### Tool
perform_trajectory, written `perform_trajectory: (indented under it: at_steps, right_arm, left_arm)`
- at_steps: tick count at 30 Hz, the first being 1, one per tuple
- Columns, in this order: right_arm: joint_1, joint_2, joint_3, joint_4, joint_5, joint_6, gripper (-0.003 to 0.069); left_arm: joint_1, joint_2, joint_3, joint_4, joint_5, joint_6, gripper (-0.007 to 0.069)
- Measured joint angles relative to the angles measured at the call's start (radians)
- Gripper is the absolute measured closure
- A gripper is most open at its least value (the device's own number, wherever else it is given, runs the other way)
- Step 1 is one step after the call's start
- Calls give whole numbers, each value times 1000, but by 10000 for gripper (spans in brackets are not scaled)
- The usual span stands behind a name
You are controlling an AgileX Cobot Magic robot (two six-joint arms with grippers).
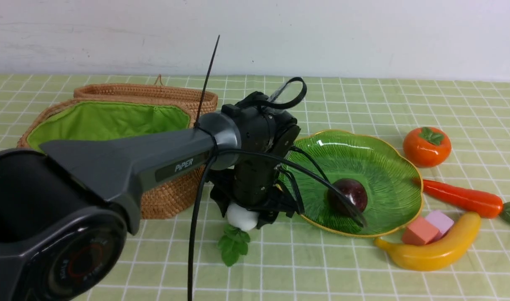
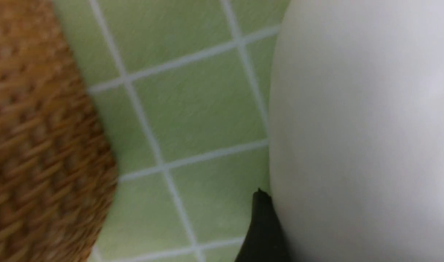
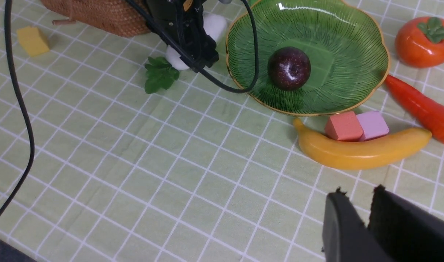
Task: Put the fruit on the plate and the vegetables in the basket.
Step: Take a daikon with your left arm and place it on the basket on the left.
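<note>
The white radish (image 1: 240, 217) lies on the cloth between the basket (image 1: 171, 196) and the plate (image 1: 384, 167), its green leaves (image 1: 234, 244) pointing toward me. My left gripper (image 1: 251, 215) reaches down over the radish and is shut on it. In the left wrist view the radish (image 2: 353, 127) fills the right side of the frame, with one finger (image 2: 260, 218) against its side. A mangosteen (image 1: 350, 194) sits on the plate. Persimmon (image 1: 426, 146), carrot (image 1: 462, 197) and banana (image 1: 434, 251) lie to the plate's right. My right gripper (image 3: 358, 191) hovers near the banana (image 3: 360, 151), partly open and empty.
The basket stands open, showing its green lining (image 1: 108, 121), with its lid behind. An orange cube (image 1: 420, 231) and a pink cube (image 1: 439, 220) rest against the banana. A yellow cube (image 3: 32, 40) lies near the basket. The left arm's cable (image 3: 222, 83) drapes over the plate's rim.
</note>
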Motion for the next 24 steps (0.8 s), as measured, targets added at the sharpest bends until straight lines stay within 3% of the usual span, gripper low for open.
perform_trajectory:
  at_steps: [8, 17, 22, 24]
  right_arm:
    - [0, 0, 0, 0, -8, 0, 529]
    - [0, 0, 0, 2, -101, 0, 529]
    - [0, 0, 0, 5, -140, -12, 529]
    - [0, 0, 0, 21, -140, -29, 529]
  left_arm:
    - [1, -175, 5, -5, 46, 14, 113]
    - [10, -439, 5, 45, 31, 178, 113]
    - [104, -515, 5, 97, 50, 297, 113]
    - [189, -526, 11, 88, 51, 375, 113]
